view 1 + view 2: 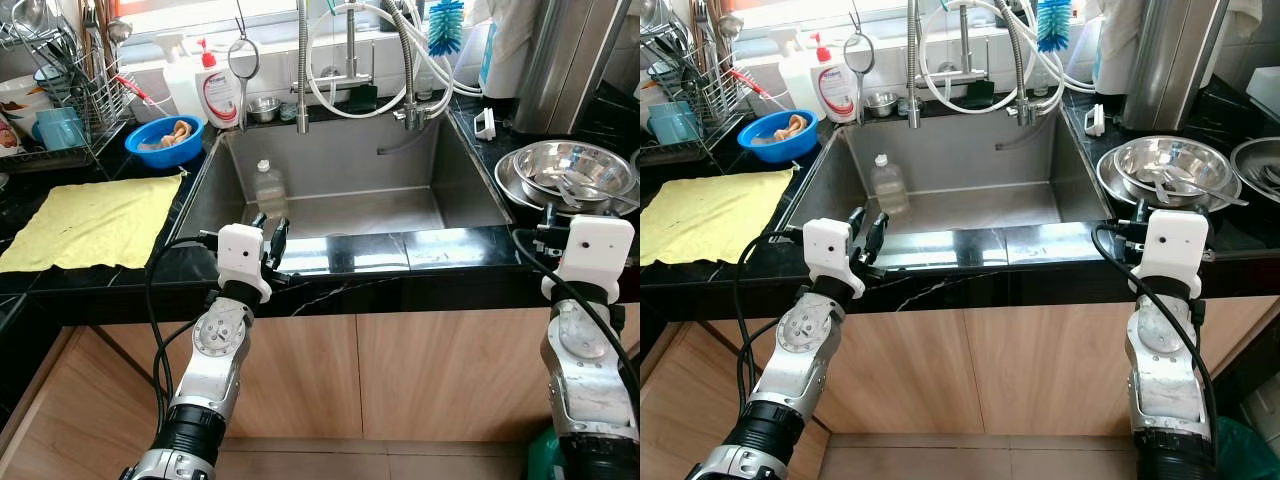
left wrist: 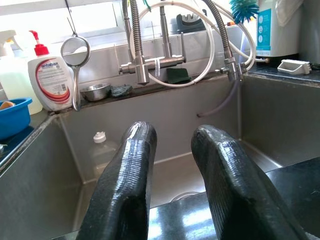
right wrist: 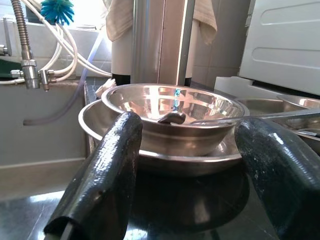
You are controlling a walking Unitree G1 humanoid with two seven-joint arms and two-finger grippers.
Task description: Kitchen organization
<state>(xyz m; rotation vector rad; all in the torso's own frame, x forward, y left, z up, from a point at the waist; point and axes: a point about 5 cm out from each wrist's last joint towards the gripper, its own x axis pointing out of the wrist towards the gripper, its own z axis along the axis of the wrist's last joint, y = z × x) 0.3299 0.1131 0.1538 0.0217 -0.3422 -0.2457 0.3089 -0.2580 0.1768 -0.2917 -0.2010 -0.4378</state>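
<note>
My left gripper (image 1: 268,233) hovers over the front rim of the steel sink (image 1: 350,160), its fingers (image 2: 125,185) apart and holding nothing. Just beyond it, a clear plastic bottle (image 1: 269,190) with a white cap stands upright in the sink's left part. My right gripper (image 3: 192,125) is open over the black counter at the sink's right, facing a stack of steel bowls (image 3: 170,107) with a utensil lying in the top one. In the eye views those bowls (image 1: 570,170) sit just past the right wrist housing.
A yellow cloth (image 1: 95,220) lies on the left counter, with a blue bowl (image 1: 166,140) and a dish rack (image 1: 70,100) behind it. A soap bottle (image 1: 220,90), a hanging strainer (image 1: 243,60), faucets with hoses (image 1: 303,60) and a blue brush (image 1: 446,25) line the back.
</note>
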